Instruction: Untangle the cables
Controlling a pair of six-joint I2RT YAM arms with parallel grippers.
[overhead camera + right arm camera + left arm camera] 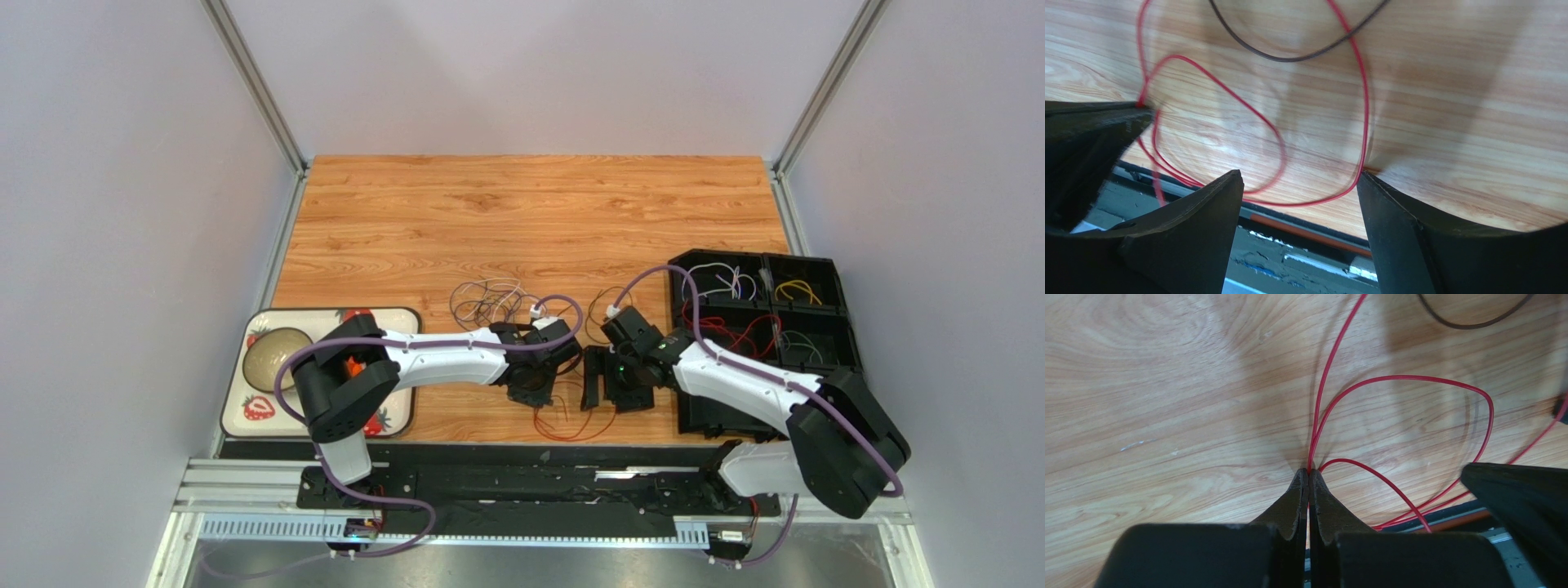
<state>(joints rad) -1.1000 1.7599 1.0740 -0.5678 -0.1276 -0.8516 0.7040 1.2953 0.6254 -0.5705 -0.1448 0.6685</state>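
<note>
From above, you see the red cable (562, 425) on the table (491, 208), left of the bin (844, 272). Left wrist: the left gripper (1309, 474) clamps it, probably as an anchor. Right wrist: the right gripper (1300, 177), jaws apart, straddles its loop.

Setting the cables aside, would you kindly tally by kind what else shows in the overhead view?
Robot arms: 2
Strawberry tray: 1
Bowl: 1
Black divided bin: 1
Total: 5
</note>
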